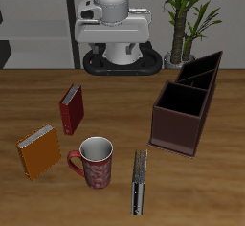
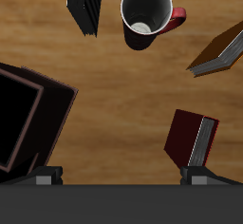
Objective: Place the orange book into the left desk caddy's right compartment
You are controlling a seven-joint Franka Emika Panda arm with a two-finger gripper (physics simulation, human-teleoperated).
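- A wooden table [image 1: 115, 115] carried three books, a mug and a caddy with several compartments; the robot's base stood at the far side
- The orange book [image 1: 39, 152] stood near the table's front edge, beside the red patterned mug [image 1: 95, 163] and apart from it (its pale page edge faced up and back); nothing held it
- In the wrist view the orange book [image 2: 220, 50] showed only partly, cut off by the frame, with the mug [image 2: 147, 13] close by
- The left desk caddy [image 1: 179, 118] stood on the other side of the mug, well apart from the orange book; its open compartments looked dark and I could see nothing inside them
- Its rear compartments [image 1: 205, 70], of the same dark maroon, sat just behind the front one, farther back
- A dark red book [image 1: 71, 109] stood upright farther back than the orange one, and a slim grey-black book [image 1: 139, 182] stood near the front edge
- The gripper [image 2: 121, 176] hung high above the table, touching nothing; only the tips of its fingers [image 2: 46, 176] showed, set wide apart with nothing between them
- My reading of progress: the task had not begun in any visible way (book ungrasped, compartment unfilled)
- Everything remained: reaching the orange book, gripping it, carrying it across past the mug, and lowering it into the right compartment of the left caddy
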